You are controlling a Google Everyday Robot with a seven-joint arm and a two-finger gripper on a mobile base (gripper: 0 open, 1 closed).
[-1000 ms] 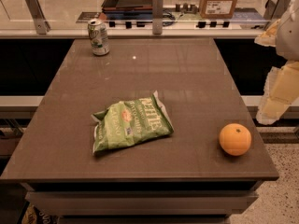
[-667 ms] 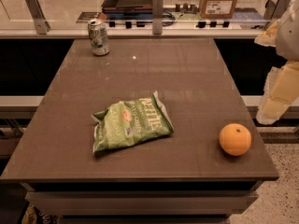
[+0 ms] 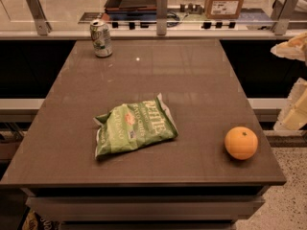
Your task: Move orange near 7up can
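The orange (image 3: 241, 143) sits on the brown table (image 3: 192, 90) near its front right corner. The 7up can (image 3: 101, 38) stands upright at the far left corner, a long way from the orange. My gripper (image 3: 293, 51) shows only as pale parts at the right edge of the view, beyond the table's right side. It is above and to the right of the orange and touches nothing.
A crinkled green chip bag (image 3: 134, 126) lies in the middle front of the table, between the can and the orange. A railing with metal posts (image 3: 161, 6) runs behind the table. A cardboard box (image 3: 225, 0) stands on the counter beyond it.
The pale arm parts at the right have shifted slightly toward the right edge of the view. The orange, can and bag have not moved.
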